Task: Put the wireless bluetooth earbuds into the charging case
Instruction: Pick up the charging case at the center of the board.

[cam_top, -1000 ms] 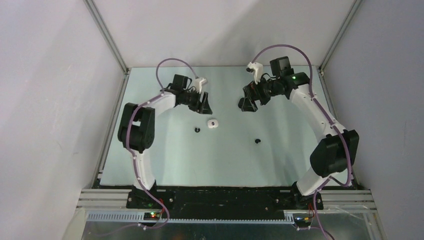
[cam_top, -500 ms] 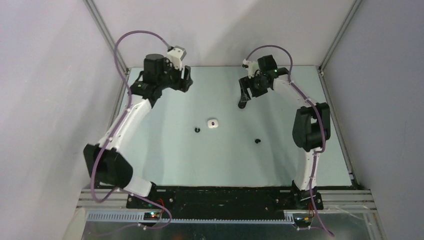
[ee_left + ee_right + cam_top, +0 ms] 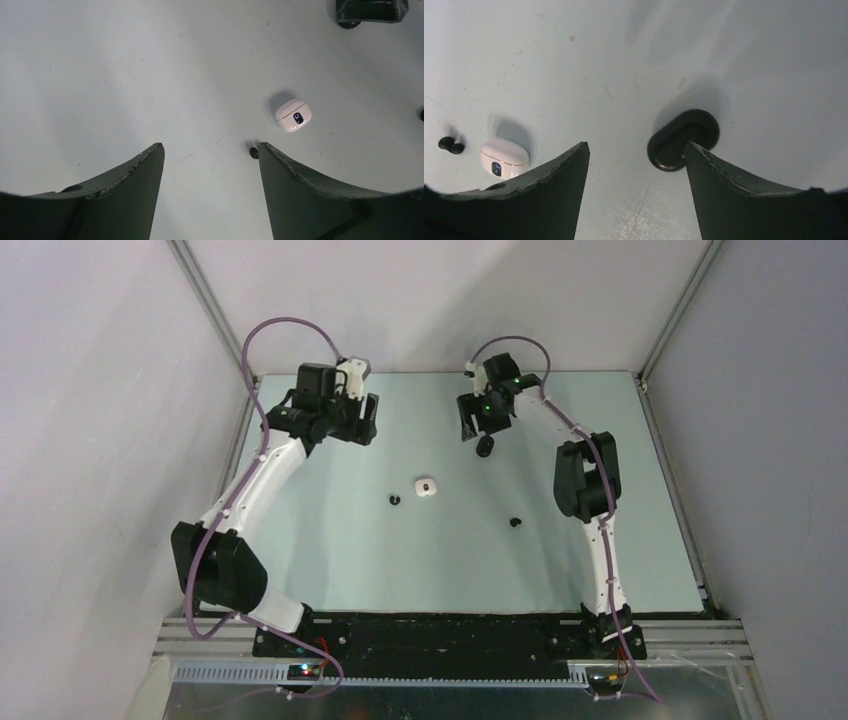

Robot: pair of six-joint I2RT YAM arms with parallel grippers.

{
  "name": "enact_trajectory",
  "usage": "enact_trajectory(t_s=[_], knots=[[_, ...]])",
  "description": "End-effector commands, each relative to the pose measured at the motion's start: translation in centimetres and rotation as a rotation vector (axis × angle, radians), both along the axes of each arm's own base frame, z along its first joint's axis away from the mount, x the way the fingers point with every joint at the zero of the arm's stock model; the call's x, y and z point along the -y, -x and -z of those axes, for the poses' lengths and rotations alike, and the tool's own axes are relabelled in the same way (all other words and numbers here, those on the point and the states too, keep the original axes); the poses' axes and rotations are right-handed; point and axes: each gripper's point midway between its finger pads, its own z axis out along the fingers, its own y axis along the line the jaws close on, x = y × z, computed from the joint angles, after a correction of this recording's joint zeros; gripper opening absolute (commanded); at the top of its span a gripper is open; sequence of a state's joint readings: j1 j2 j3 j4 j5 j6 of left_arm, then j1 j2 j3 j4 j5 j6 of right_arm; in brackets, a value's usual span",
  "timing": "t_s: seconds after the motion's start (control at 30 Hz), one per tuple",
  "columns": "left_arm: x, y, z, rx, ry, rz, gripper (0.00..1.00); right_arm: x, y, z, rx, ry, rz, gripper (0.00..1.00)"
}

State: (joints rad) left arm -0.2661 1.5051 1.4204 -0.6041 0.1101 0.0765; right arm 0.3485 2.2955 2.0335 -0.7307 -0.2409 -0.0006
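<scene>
A closed white charging case (image 3: 426, 487) lies mid-table; it also shows in the left wrist view (image 3: 294, 114) and the right wrist view (image 3: 504, 157). A black case (image 3: 485, 446) lies further back, partly behind my right fingertip (image 3: 684, 139). One black earbud (image 3: 395, 500) lies left of the white case, at the edge of my left finger (image 3: 253, 150) and in the right wrist view (image 3: 451, 145). Another black earbud (image 3: 515, 523) lies to the right. No white earbuds show. My left gripper (image 3: 352, 422) (image 3: 210, 145) and right gripper (image 3: 472, 420) (image 3: 636, 143) are open, empty and above the table.
The pale green table (image 3: 330, 540) is bounded by grey side walls and metal frame posts (image 3: 215, 315). The right gripper's body shows at the top right of the left wrist view (image 3: 370, 12). The arm bases stand at the near edge.
The left arm has swung up and back to the far left, away from the white case. The right gripper has moved back and left, and the black case now lies just in front of it.
</scene>
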Motion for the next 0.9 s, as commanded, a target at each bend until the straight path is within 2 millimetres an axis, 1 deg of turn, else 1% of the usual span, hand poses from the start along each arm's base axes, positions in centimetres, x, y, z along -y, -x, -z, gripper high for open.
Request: enact_trajectory(t_s=[0.0, 0.03, 0.07, 0.1, 0.13, 0.17, 0.2, 0.23, 0.27, 0.3, 0.33, 0.37, 0.4, 0.43, 0.47, 0.5, 0.53, 0.63, 0.7, 0.8, 0.87], knots=[[0.2, 0.5, 0.0, -0.023, 0.049, 0.03, 0.75, -1.5, -1.3, -3.8, 0.146, 0.049, -0.215, 0.77], [0.3, 0.7, 0.1, -0.03, 0.058, 0.04, 0.74, -0.6, -1.9, -4.2, 0.187, 0.077, -0.274, 0.77], [0.5, 0.8, 0.0, -0.037, 0.078, 0.059, 0.75, -0.1, -2.7, -4.9, 0.225, 0.094, -0.29, 0.79], [0.5, 0.9, 0.0, -0.04, 0.083, 0.071, 0.75, 1.2, -3.8, -5.3, 0.274, 0.13, -0.317, 0.8], [0.7, 1.1, 0.1, -0.047, 0.095, 0.088, 0.74, 1.8, -4.4, -5.4, 0.313, 0.168, -0.367, 0.8], [0.7, 1.1, 0.1, -0.046, 0.093, 0.101, 0.74, 2.8, -5.0, -5.4, 0.334, 0.195, -0.381, 0.8], [0.9, 1.2, 0.1, -0.051, 0.103, 0.126, 0.73, 3.3, -5.4, -5.0, 0.364, 0.246, -0.452, 0.81], [0.9, 1.1, -0.1, -0.05, 0.111, 0.137, 0.72, 3.9, -5.4, -4.5, 0.363, 0.282, -0.488, 0.81], [1.1, 1.2, -0.1, -0.054, 0.128, 0.155, 0.72, 4.2, -5.5, -3.8, 0.384, 0.337, -0.582, 0.81], [1.2, 1.1, -0.4, -0.049, 0.136, 0.163, 0.72, 4.4, -4.8, -3.1, 0.362, 0.361, -0.637, 0.82], [1.3, 1.2, -0.5, -0.052, 0.145, 0.174, 0.72, 4.6, -4.7, -2.6, 0.377, 0.402, -0.735, 0.82], [1.3, 1.1, -0.8, -0.046, 0.149, 0.181, 0.72, 4.8, -3.8, -1.9, 0.354, 0.404, -0.789, 0.81], [1.3, 1.2, -0.9, -0.044, 0.148, 0.19, 0.72, 5.0, -3.9, -2.0, 0.379, 0.43, -0.856, 0.81], [1.3, 1.2, -1.1, -0.04, 0.148, 0.197, 0.72, 5.1, -3.6, -1.6, 0.378, 0.428, -0.889, 0.81], [1.3, 1.2, -1.0, -0.041, 0.145, 0.201, 0.72, 5.6, -3.7, -1.7, 0.396, 0.441, -0.929, 0.81], [1.3, 1.2, -1.2, -0.04, 0.145, 0.205, 0.72, 5.6, -3.4, -1.6, 0.397, 0.428, -0.956, 0.81], [1.3, 1.3, -1.1, -0.044, 0.144, 0.206, 0.72, 6.0, -3.6, -1.4, 0.409, 0.44, -0.992, 0.81], [1.3, 1.5, -0.8, -0.057, 0.15, 0.205, 0.72, 6.7, -3.1, 0.2, 0.394, 0.458, -1.104, 0.82], [1.3, 1.7, -0.5, -0.067, 0.155, 0.197, 0.72, 6.6, -2.8, 1.2, 0.386, 0.446, -1.152, 0.83], [1.1, 1.8, -0.3, -0.071, 0.143, 0.194, 0.72, 5.9, -2.2, 2.5, 0.38, 0.419, -1.212, 0.83], [0.9, 1.8, -0.3, -0.066, 0.128, 0.189, 0.72, 5.2, -1.9, 3.2, 0.375, 0.419, -1.245, 0.81]])
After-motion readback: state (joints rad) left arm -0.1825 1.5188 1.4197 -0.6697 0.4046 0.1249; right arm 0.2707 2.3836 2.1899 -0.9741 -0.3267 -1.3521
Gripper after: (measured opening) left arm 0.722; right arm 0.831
